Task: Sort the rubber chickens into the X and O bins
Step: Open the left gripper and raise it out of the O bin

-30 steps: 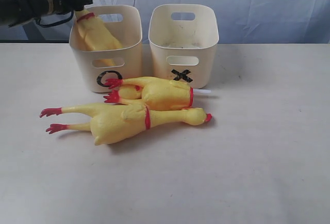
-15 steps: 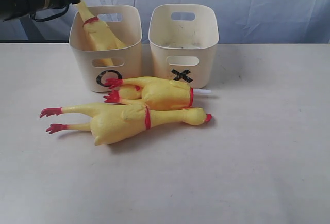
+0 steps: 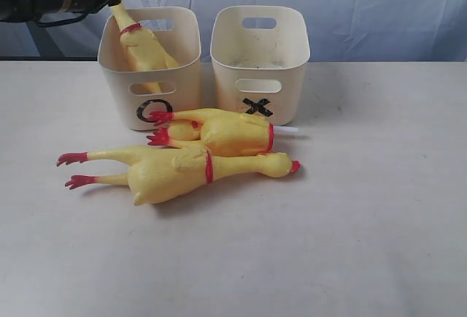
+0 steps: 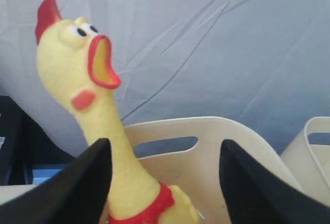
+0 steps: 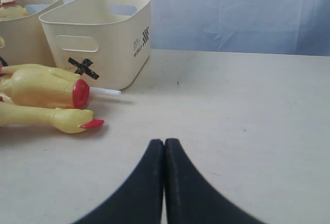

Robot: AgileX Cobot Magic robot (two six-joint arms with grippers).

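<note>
One chicken [image 3: 144,48] stands neck-up in the O bin [image 3: 179,87], head above the rim. We see the left hand [image 4: 164,154] part open just above that bin, gripping nothing. A second chicken [image 3: 233,133] and third chicken [image 3: 171,174] lie on the tabletop [image 3: 365,222] before the O bin, the X bin [image 3: 284,76] beside it. The right hand [image 5: 164,146] is pressed shut, empty, well apart.

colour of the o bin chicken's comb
Red; the comb shows best in the left wrist view.
</note>
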